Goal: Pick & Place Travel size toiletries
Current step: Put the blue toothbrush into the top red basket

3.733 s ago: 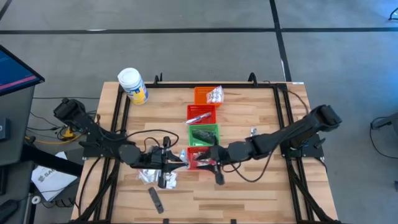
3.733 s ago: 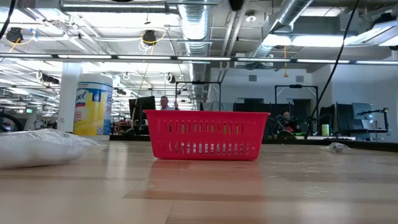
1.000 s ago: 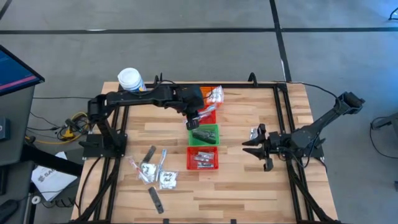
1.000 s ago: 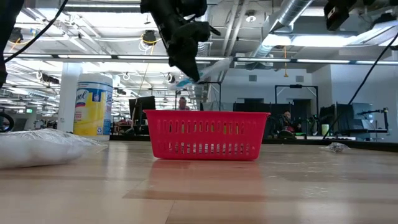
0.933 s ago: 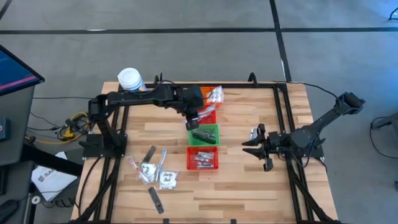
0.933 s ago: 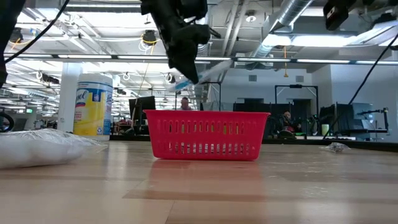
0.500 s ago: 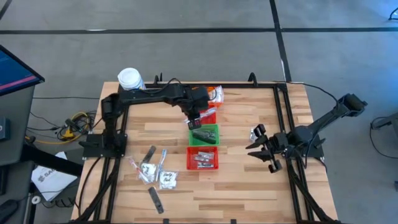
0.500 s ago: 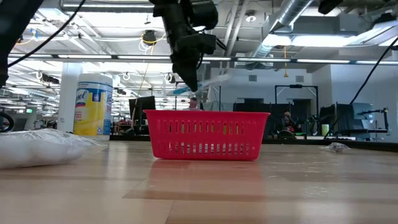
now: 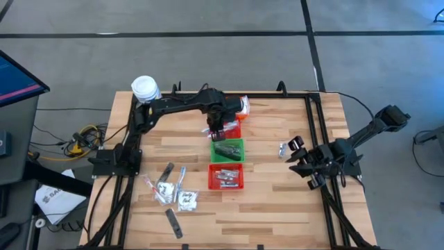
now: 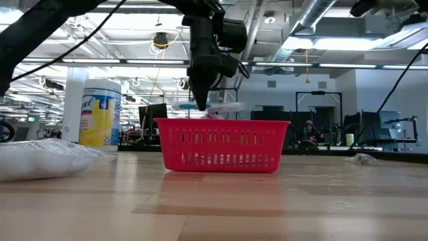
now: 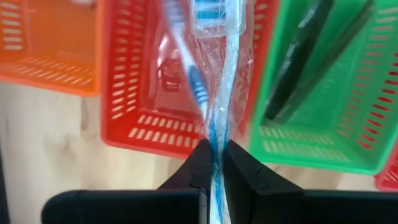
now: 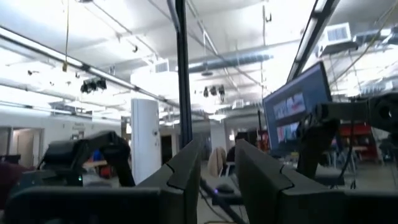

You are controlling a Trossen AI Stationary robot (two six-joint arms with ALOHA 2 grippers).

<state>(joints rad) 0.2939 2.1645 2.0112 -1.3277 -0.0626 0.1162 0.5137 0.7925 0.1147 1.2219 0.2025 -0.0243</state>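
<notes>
Clear crinkly film is what the left gripper (image 11: 213, 163) pinches: its fingers are pressed together on a wrapped toothbrush (image 11: 214, 68) with a blue-and-white head, dangling over the upper red basket (image 9: 224, 127). To do the drop well, I judge the wrapper should hang wholly inside that basket's rim, low and steady, before the fingers part; released off-centre, it could slide toward the orange basket (image 9: 223, 105) at 12 o'clock or the green basket (image 9: 227, 151) at 6 o'clock.

Four baskets run in a column down the table. The orange one holds a clear sachet (image 9: 240, 105), the upper red one another wrapped item, the green one dark flat strips (image 11: 305, 56), and the lower red basket (image 9: 225, 176) silvery tubes. More toiletries (image 9: 171, 191) lie loose at about 7 o'clock. The right gripper (image 9: 303, 162) waits at 3 o'clock, fingers apart, holding nothing.
</notes>
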